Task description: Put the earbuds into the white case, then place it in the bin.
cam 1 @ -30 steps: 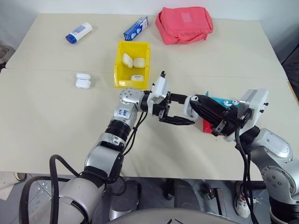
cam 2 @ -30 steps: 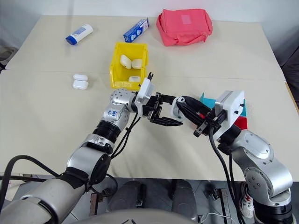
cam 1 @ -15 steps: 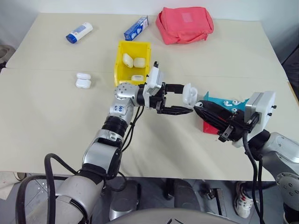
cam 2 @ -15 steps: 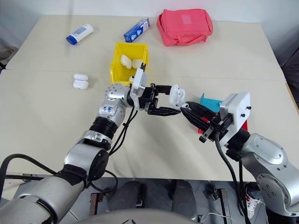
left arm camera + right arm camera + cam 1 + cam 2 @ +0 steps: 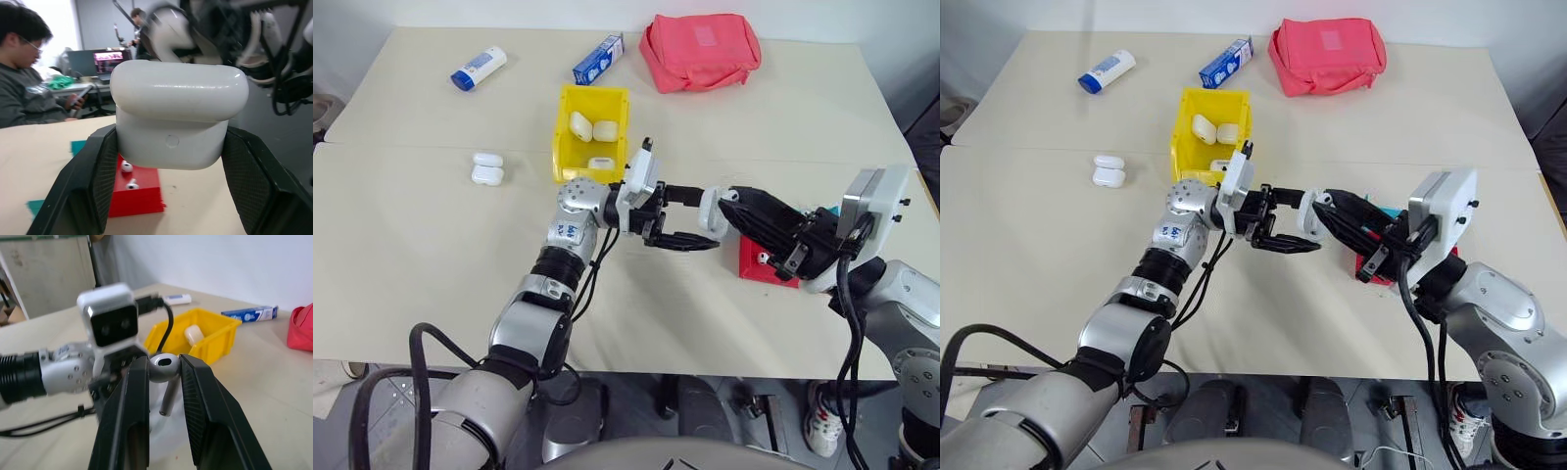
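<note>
1. The left gripper (image 5: 690, 217) has its fingers (image 5: 100, 176) pinched on the white case (image 5: 176, 115), holding it level above the surface (image 5: 431, 264) so that its lid end faces the other arm.
2. The right gripper (image 5: 164, 369) has its fingers (image 5: 132, 401) clamped on one earbud (image 5: 162, 368), stem hanging down; it sits just beside the case, likely lined up to drop the bud in.
3. More earbuds (image 5: 128, 175) lie on the red block of the red and teal tray (image 5: 766, 266), under and behind the right arm, so that arm must reach back there for the next one.
4. The bin (image 5: 570, 147) stands near, beyond the left wrist, with several cases (image 5: 592, 129) already inside; its front lip faces the arms and the path looks open.
5. One spare open case rests left of the bin; a white tube (image 5: 478, 69), a blue box (image 5: 598, 59) and a pink pouch (image 5: 698, 51) lie well apart at the far edge, out of the way.
6. A seated person (image 5: 24, 83) appears in the left wrist view, far off.
</note>
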You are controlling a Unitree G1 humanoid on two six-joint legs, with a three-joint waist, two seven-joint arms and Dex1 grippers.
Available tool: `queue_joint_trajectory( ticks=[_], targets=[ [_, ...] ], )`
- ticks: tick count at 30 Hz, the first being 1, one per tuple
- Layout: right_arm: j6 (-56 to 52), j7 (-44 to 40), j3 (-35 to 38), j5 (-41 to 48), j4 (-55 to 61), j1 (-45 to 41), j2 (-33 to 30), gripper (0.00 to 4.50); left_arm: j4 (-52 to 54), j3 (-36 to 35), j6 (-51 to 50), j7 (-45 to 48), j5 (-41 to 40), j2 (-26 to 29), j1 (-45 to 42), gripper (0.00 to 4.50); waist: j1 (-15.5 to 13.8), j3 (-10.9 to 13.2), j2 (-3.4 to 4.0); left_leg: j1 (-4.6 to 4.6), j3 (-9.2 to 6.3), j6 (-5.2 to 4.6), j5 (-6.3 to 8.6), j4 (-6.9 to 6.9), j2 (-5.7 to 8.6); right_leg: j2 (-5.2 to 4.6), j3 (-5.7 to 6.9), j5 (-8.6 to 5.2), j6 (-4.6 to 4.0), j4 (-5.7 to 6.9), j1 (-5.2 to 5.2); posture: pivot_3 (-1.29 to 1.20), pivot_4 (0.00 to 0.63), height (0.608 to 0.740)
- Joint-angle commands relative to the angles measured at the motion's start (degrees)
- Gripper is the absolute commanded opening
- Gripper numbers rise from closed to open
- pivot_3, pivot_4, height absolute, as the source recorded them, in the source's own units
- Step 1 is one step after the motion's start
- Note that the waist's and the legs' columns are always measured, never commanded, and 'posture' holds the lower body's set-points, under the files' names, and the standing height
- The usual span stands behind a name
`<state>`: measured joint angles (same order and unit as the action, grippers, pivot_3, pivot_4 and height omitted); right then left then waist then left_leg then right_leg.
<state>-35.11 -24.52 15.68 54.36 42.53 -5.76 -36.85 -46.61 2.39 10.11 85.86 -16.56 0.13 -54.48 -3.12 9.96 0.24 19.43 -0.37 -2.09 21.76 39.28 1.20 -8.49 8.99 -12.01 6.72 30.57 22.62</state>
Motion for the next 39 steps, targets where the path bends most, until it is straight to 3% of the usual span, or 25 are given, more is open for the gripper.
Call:
queue_joint_trajectory(
  ticks=[1, 16, 28, 39],
  targets=[
    [1.31, -0.18, -0.87, -0.07, -0.80, -0.90, 1.34, 0.60, 3.46, 0.47, -0.80, 0.48, -1.66, -0.84, 0.11, 2.80, -0.03, 0.00, 0.00, 0.01, 0.00, 0.00, 0.00, 0.00, 0.00, 0.00, 0.00, 0.00, 0.00, 0.00, 0.00, 0.00, 0.150, 0.740],
    [7.82, -4.49, -6.31, -8.04, -8.51, -0.57, 7.21, 0.60, 9.61, 1.32, -4.58, 1.31, -3.52, -1.18, 0.98, 2.80, 0.07, -0.01, 0.01, -0.02, 0.02, 0.01, -0.01, 0.00, 0.01, 0.01, -0.01, 0.00, 0.00, 0.04, 0.01, 0.00, 0.150, 0.740],
    [12.45, -6.98, -6.88, -11.65, -6.12, 9.15, 7.05, 0.60, 4.88, -1.07, -1.84, -1.87, -3.45, 0.26, -2.65, 2.80, 0.04, -0.01, 0.01, -0.03, 0.04, 0.01, -0.01, 0.00, 0.02, 0.01, -0.02, 0.00, 0.00, 0.05, 0.00, 0.00, 0.150, 0.740],
    [13.76, -7.64, -5.06, -11.28, -4.33, 11.65, 5.29, 0.60, 1.51, -1.37, 0.59, -1.70, -3.21, 1.26, -4.14, 2.80, 0.05, -0.01, 0.01, -0.04, 0.04, 0.01, -0.01, -0.03, 0.01, 0.02, -0.02, 0.00, 0.00, 0.03, 0.01, 0.00, 0.150, 0.740]
  ],
)
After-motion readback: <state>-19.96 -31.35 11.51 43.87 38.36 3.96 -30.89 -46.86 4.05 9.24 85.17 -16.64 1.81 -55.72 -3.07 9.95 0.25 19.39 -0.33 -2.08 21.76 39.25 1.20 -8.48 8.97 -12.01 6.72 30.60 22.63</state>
